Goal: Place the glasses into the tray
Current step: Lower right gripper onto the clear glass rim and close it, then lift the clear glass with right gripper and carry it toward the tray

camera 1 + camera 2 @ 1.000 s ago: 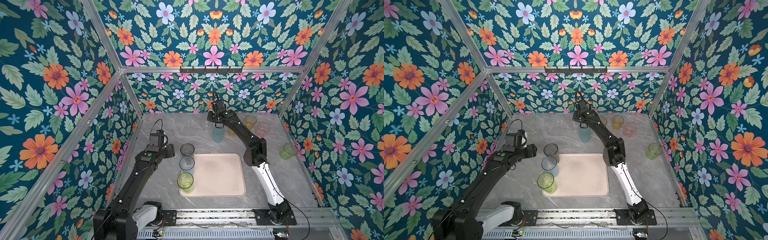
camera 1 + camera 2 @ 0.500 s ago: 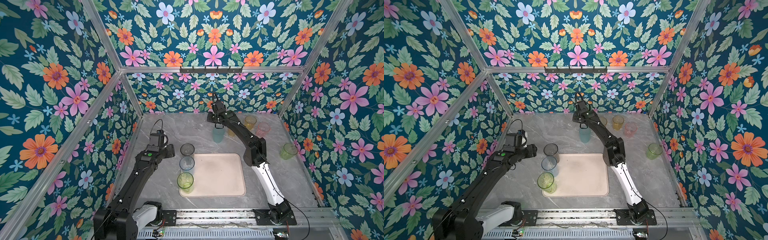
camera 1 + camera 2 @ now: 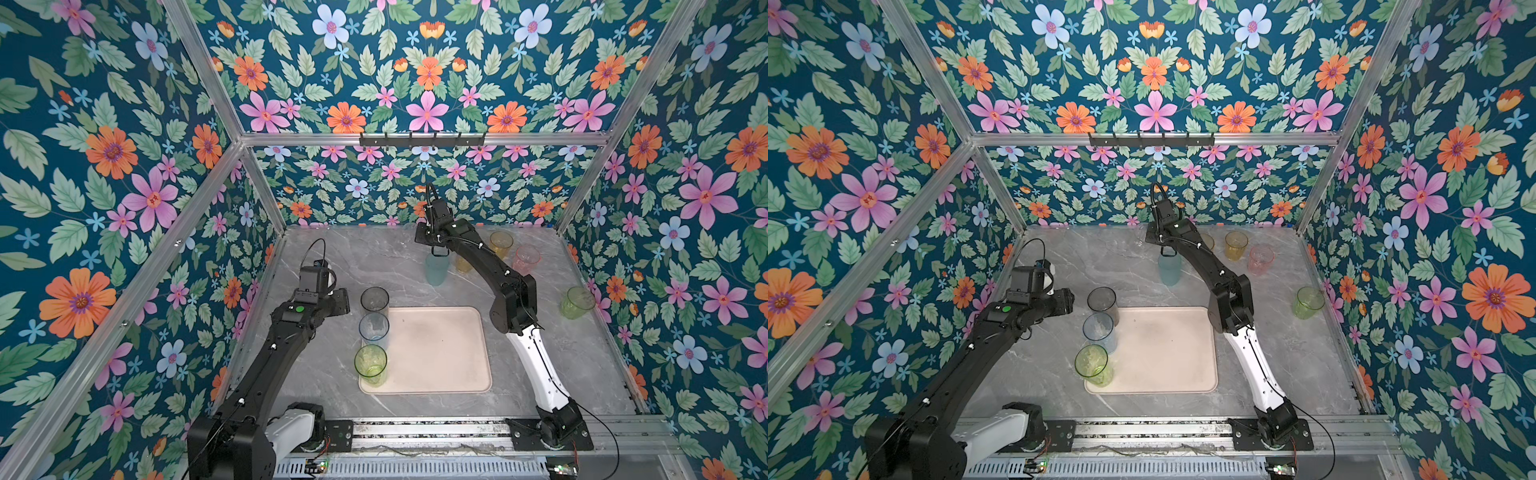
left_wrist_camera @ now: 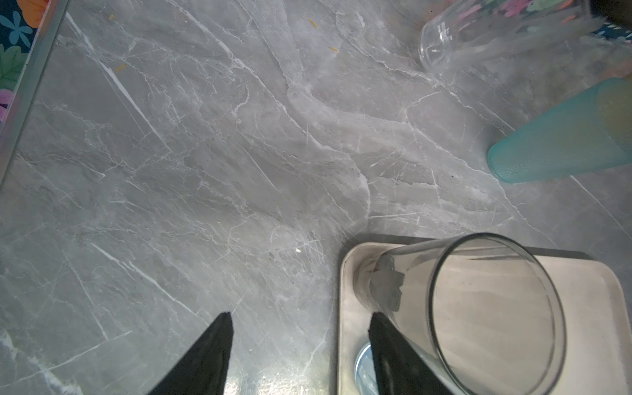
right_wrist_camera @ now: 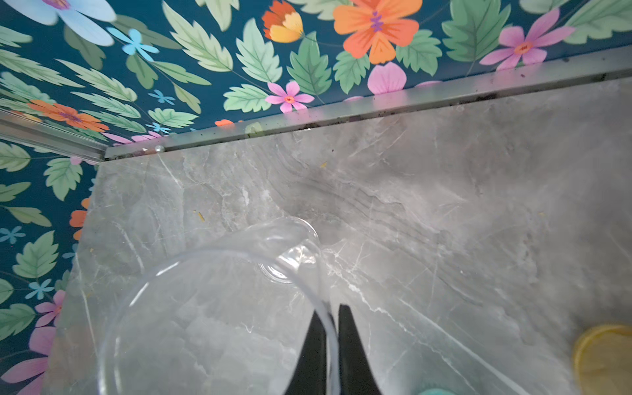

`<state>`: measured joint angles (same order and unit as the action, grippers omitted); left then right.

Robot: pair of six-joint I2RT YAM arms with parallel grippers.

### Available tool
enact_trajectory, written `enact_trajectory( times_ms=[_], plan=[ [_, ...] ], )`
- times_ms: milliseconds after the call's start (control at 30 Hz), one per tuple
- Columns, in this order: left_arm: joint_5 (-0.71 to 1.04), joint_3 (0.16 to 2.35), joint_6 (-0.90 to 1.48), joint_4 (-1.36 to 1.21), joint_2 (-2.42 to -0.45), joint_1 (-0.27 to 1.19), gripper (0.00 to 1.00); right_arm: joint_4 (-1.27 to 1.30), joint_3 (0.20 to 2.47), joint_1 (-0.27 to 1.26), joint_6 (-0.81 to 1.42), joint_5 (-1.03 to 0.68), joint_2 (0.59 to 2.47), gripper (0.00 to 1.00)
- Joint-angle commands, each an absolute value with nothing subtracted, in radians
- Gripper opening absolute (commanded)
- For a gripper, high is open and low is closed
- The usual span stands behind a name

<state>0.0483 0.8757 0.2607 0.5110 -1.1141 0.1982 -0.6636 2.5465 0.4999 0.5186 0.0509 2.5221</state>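
A clear glass [image 5: 205, 307] is pinched by its rim in the closed right hand [image 5: 330, 310], near the back wall of the table [image 5: 444, 205] and well apart from the tray [image 3: 440, 353]. The left hand [image 4: 297, 319] is seen open. A straight, upright lift is advised, lest the rim grip slip.

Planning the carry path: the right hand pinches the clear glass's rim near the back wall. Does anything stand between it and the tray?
Yes. The teal glass stands upright between the clear glass, held in the right hand, and the far edge of the tray. A straight low path would likely hit it.
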Motion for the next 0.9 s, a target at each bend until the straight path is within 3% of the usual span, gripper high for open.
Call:
enact_trajectory(
  times_ms=[0,867],
  plan=[
    [0.041,0.878,0.254,0.505,-1.117,0.198,0.66,-0.679,2.536,0.503,0.497,0.032,2.485,0.00],
    [0.007,0.882,0.260,0.509,-1.114,0.198,0.66,-0.824,2.345,0.569,0.388,0.030,2.183,0.00]
  ],
)
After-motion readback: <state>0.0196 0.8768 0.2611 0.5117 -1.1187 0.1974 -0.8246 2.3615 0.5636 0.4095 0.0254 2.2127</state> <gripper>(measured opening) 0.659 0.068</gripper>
